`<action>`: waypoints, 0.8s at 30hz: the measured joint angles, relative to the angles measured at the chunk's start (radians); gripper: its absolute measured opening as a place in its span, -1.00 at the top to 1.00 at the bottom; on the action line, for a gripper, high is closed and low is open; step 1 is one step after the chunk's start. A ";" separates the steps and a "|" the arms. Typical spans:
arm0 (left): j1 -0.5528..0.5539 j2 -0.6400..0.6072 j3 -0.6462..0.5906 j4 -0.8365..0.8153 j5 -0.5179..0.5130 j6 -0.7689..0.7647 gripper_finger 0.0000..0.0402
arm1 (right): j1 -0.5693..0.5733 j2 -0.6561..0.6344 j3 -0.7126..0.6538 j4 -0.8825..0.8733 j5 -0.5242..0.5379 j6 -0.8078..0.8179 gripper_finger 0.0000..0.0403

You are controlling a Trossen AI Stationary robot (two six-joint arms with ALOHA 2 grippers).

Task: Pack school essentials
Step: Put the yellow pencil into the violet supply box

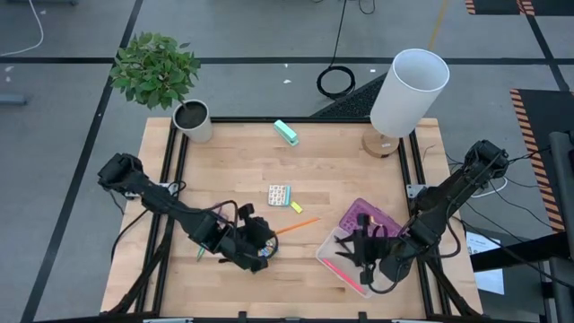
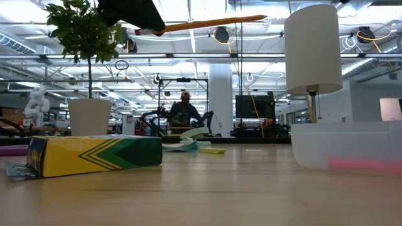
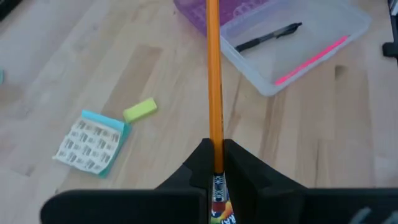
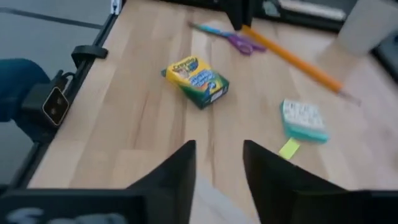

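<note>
Near the table's front edge, the left gripper [image 3: 214, 163] pinches the long orange wooden pencil [image 3: 213, 74] by one end, lifted and aimed at the clear plastic bin [image 1: 345, 260]. Light and stiff, it may swing when held so far back. The right gripper [image 4: 219, 163] hangs parted over the bin, possibly obstructing; the green-yellow cardboard crayon box [image 4: 196, 75] and purple-handled scissors [image 4: 236, 41] lie nearby.

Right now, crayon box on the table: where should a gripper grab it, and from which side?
Come from above and pinch across the narrow width of the crayon box. It lies flat on the table, broad face up, long sides exposed. Scissors lie apart from it, so probably clear.
</note>
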 joint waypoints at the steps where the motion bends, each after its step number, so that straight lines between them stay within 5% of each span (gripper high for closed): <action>1: 0.000 0.003 0.000 0.001 0.000 -0.002 0.85 | 0.000 0.000 0.000 0.008 0.011 -0.027 0.28; 13: 0.015 0.092 0.000 0.053 0.065 0.050 0.85 | -0.001 0.000 0.000 -0.008 0.097 -0.199 -0.28; 24: 0.024 0.119 0.001 0.114 0.116 0.108 0.85 | -0.035 0.000 -0.062 0.006 0.093 -0.175 -0.30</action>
